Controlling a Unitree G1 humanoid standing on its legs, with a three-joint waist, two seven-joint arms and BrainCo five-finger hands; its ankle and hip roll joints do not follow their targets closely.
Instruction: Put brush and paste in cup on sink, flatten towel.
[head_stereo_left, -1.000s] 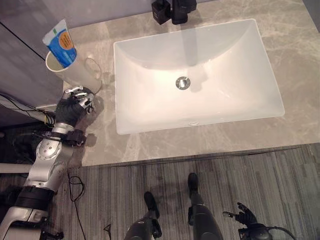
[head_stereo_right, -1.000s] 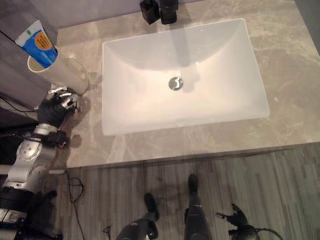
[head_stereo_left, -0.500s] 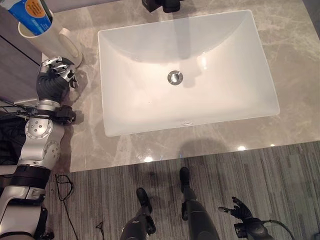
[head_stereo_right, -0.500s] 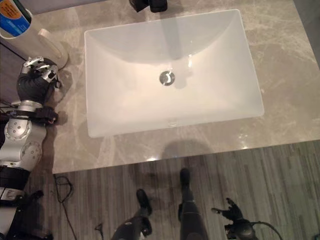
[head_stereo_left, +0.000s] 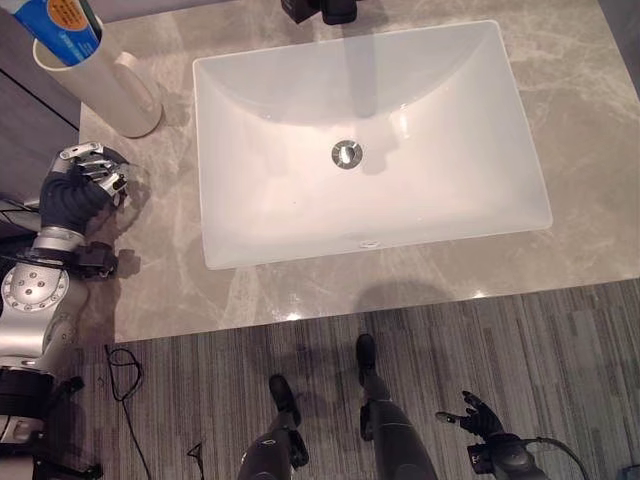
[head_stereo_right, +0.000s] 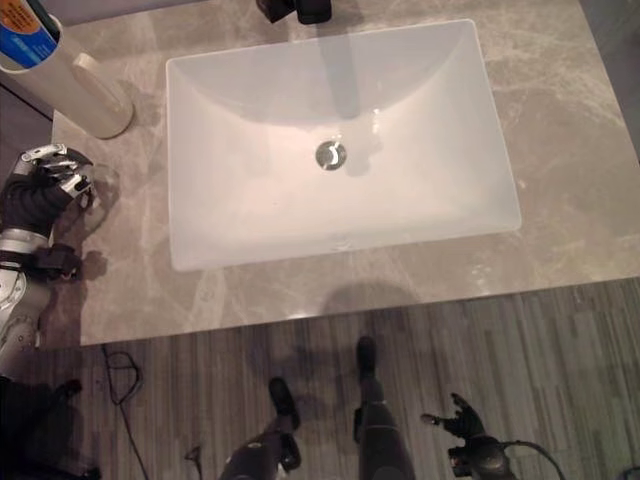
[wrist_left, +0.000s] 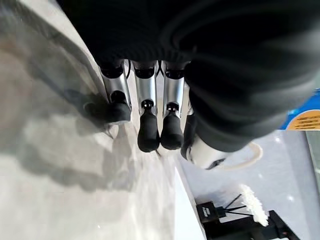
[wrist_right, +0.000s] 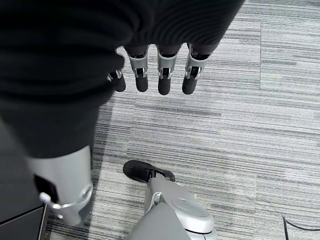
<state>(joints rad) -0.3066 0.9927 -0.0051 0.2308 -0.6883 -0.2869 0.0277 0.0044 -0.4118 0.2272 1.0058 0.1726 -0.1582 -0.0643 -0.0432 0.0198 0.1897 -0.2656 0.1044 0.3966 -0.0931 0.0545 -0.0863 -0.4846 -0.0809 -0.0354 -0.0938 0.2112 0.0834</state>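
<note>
A cream cup (head_stereo_left: 105, 85) with a handle stands on the grey marble counter (head_stereo_left: 585, 200), at its back left corner. A blue and orange toothpaste tube (head_stereo_left: 62, 18) sticks up out of it. My left hand (head_stereo_left: 75, 190) rests over the counter's left edge, a short way in front of the cup and apart from it. Its fingers (wrist_left: 149, 125) are closed and hold a clear glass. My right hand (head_stereo_left: 482, 420) hangs low over the floor at the lower right, its fingers (wrist_right: 165, 75) straight and empty.
A white rectangular sink (head_stereo_left: 525, 150) takes up the middle of the counter, with a metal drain (head_stereo_left: 346, 153) at its centre. A black faucet (head_stereo_left: 322, 8) stands behind it. Bare counter lies to the sink's right and front. Grey striped floor (head_stereo_left: 560, 360) lies below the counter's front edge.
My left hand has drawn back from the cup's handle toward the counter's left front edge, with a clear glass in it. The camera also shifted; the cup and the paste stay put.
</note>
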